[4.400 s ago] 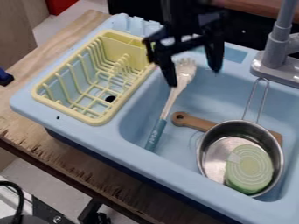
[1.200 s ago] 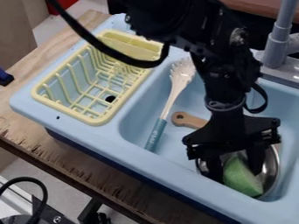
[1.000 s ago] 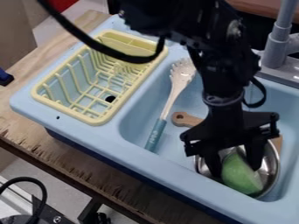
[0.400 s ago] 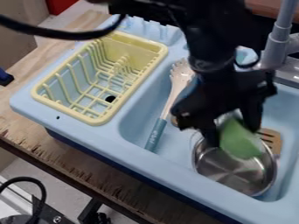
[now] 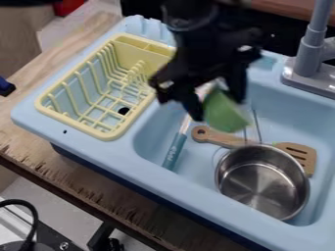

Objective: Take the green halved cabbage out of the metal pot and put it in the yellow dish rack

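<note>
Pinching a green cup [image 5: 224,115], my tool [image 5: 219,107] hangs over the upper part of the blue sink [image 5: 190,196], one finger on each side of its catch. The green thing sits between the fingertips and sticks out below them, tilted, its lower end pointing down and toward the right of the view. That lean seems to me the relation that matters most: the cup is not squared up with my tool, so whatever it meets first, it would likely meet with that low end (a rounded shape like this could also roll within my pinch).

From there outward, the steel pot [image 5: 262,184] lies below and to the right of the cup in the view, apart from it, with its wire handle [image 5: 258,128] rising close to the cup's right side. I cannot tell how high my catch hangs above the pot. A wooden spatula [image 5: 221,139] lies with its slotted head beside the pot, and the teal handle [image 5: 175,147] of another utensil slants down to the left. Farther left, the yellow dish rack [image 5: 111,133] stands upright, the gripped thing well outside its rim.
</note>
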